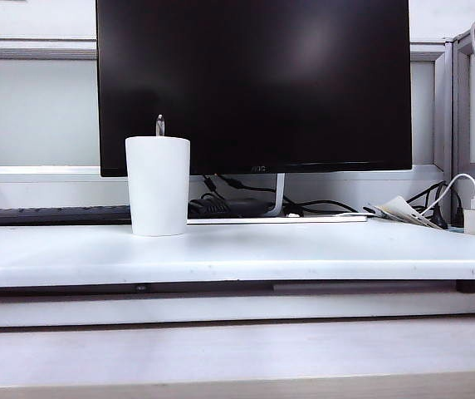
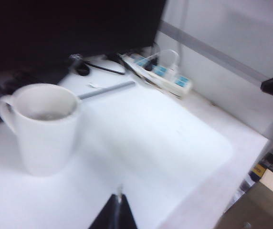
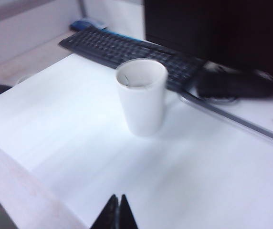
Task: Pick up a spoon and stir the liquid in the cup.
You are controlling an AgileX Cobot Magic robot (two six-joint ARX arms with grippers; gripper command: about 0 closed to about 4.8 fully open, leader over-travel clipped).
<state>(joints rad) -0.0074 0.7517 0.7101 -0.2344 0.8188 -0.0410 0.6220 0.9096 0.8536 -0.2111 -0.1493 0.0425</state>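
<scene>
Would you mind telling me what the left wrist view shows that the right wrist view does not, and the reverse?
Only the left wrist view shows the cup's loop handle and a power strip at the desk's far edge, with the left gripper shut and empty. Only the right wrist view shows most of the black keyboard behind the cup, with the right gripper shut and empty. Both show the white cup standing upright on the white table before the dark monitor. The spoon is clear only in the exterior view.

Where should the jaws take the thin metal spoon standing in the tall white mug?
Grip the thin metal spoon at its handle tip, the only part above the rim of the tall white mug. Come straight down from above; the mug wall blocks any side approach below the rim.
</scene>
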